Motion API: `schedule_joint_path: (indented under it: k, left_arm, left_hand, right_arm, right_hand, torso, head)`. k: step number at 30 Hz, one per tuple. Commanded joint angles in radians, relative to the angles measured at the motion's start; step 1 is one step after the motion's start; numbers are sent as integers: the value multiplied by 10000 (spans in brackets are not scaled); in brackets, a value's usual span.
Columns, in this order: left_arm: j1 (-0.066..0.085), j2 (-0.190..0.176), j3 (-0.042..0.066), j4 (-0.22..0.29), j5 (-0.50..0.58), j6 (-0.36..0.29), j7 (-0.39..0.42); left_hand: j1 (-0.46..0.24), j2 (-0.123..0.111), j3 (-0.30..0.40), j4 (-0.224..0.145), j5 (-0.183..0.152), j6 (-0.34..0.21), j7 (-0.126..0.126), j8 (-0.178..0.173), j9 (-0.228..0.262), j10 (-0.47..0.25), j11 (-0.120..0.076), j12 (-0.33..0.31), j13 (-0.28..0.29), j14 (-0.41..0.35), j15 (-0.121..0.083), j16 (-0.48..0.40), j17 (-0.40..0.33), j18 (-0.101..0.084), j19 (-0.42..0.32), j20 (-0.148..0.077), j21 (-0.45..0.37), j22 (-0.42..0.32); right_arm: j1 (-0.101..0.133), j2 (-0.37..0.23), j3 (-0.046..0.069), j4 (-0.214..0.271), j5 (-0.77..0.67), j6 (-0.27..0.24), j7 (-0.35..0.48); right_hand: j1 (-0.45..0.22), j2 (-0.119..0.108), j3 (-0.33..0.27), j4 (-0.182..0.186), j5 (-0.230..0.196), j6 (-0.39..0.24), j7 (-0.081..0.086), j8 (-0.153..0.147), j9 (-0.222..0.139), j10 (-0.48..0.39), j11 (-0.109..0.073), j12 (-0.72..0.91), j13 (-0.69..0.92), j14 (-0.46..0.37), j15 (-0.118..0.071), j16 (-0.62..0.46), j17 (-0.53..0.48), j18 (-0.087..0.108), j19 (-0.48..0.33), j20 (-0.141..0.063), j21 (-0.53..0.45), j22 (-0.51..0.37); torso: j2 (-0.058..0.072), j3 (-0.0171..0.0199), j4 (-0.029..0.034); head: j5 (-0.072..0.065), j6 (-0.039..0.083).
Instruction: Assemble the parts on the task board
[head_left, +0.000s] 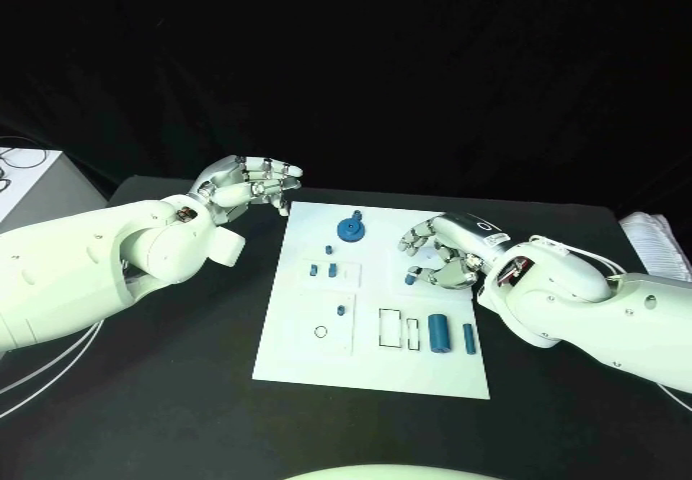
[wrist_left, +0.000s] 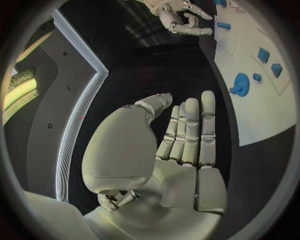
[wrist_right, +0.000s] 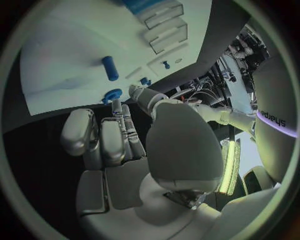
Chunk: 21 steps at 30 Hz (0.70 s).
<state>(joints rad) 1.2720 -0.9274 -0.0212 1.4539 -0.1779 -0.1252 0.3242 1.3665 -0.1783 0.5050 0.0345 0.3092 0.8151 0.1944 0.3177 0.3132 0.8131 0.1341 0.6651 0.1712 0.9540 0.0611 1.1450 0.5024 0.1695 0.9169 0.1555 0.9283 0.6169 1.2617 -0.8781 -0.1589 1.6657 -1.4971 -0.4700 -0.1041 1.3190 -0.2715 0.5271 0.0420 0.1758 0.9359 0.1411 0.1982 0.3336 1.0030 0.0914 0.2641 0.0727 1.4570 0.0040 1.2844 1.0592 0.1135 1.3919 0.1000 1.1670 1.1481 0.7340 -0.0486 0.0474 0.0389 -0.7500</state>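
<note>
The white task board lies mid-table. A blue gear stands at its far end; the gear also shows in the left wrist view. Small blue parts sit on the board's left side, and two blue cylinders lie near its right front beside empty slots. My left hand hovers off the board's far left corner, its fingers straight and holding nothing. My right hand hangs over the board's right edge, fingers loosely curled. Its thumb tip is right by a small blue part; its fingertips are apart from that part.
Black table surrounds the board on all sides. A white box stands at the far left edge, and a pale object lies at the far right edge. A thin ring lies on the board's left front.
</note>
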Motion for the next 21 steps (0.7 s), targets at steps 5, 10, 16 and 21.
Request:
schedule_joint_path:
  k: [5,10,16,21]
  left_arm:
    - [4,95,3,-16,65,207,53]
    - [3,101,2,-27,66,216,49]
    - [3,126,1,-71,67,217,48]
    - [3,143,1,-57,68,233,42]
  left_hand:
    - [-82,8,-36,34,5,-64,8,64,-10,-75,6,-45,-12,-79,20,-52,-14,154,40,-7,-69,-8]
    - [-82,8,-36,34,5,-64,8,64,-10,-75,6,-45,-12,-79,20,-52,-14,154,40,-7,-69,-8]
    - [-82,8,-36,34,5,-64,8,64,-10,-75,6,-45,-12,-79,20,-52,-14,154,40,-7,-69,-8]
    - [-82,8,-36,34,5,-64,8,64,-10,-75,6,-45,-12,-79,20,-52,-14,154,40,-7,-69,-8]
  right_arm:
    - [75,-17,-2,-325,-530,1429,201]
    - [64,41,-10,-414,-872,1896,57]
    - [22,149,-26,-563,-879,2357,-33]
    - [-24,244,-29,-626,-776,2198,-80]
  right_hand:
    - [192,85,-822,64,-1,-122,-133,-160,-37,-475,38,79,-33,87,22,-17,-85,-107,68,36,-183,-134]
    - [488,285,-1563,205,-100,-105,-183,-249,-58,-715,61,260,-26,35,45,-103,-235,-79,29,58,-375,-272]
    - [601,422,-1911,490,-146,306,-51,-159,-35,-557,-10,573,-1,118,-7,36,-38,-114,142,19,-241,-102]
    - [665,538,-1804,608,-138,424,-33,-164,-51,-414,-41,702,1,134,-37,47,-35,-129,195,-7,-184,-35]
  torso:
    - [30,10,38]
    - [27,5,43]
    - [30,-2,35]
    - [41,9,13]
  head:
    - [-42,11]
    - [-45,-14]
    - [-32,-59]
    - [-12,-84]
